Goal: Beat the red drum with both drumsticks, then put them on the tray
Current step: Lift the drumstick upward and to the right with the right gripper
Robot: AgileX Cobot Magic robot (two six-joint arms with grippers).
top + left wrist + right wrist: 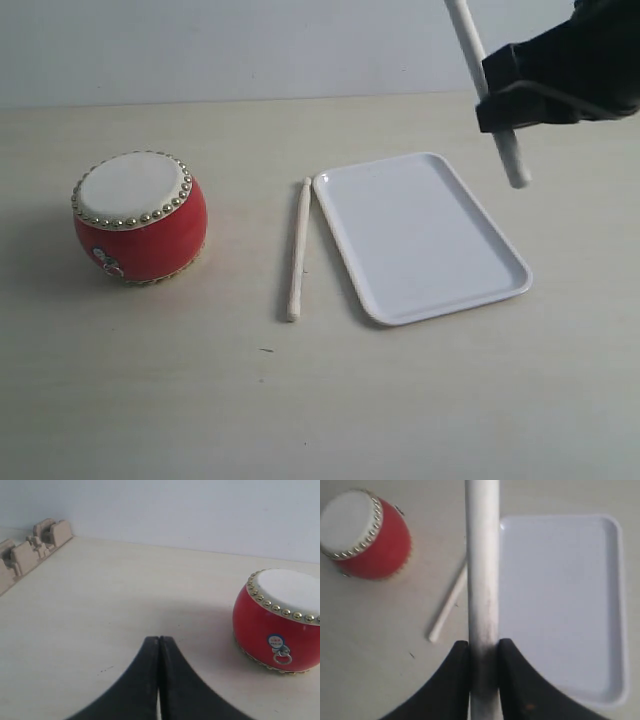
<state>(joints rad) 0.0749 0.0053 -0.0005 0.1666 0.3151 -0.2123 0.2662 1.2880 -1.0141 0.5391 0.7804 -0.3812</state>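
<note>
Exterior view: the right gripper (497, 98) hangs above the tray (420, 240), clamped on one drumstick (511, 160) that is steeply tilted. The second drumstick (297, 250) lies on the worktop (200, 400) just beside the tray's left rim, and the red drum (140, 215) stands well apart.

Left wrist view: the left gripper (158, 680) is pressed shut on nothing, with the drum near.

Right wrist view: the jaws pinch the stick partway along its length. It looks like light, stiff, smooth wood, likely to pivot in a pinch, so the lying one wants a mid-length hold.
</note>
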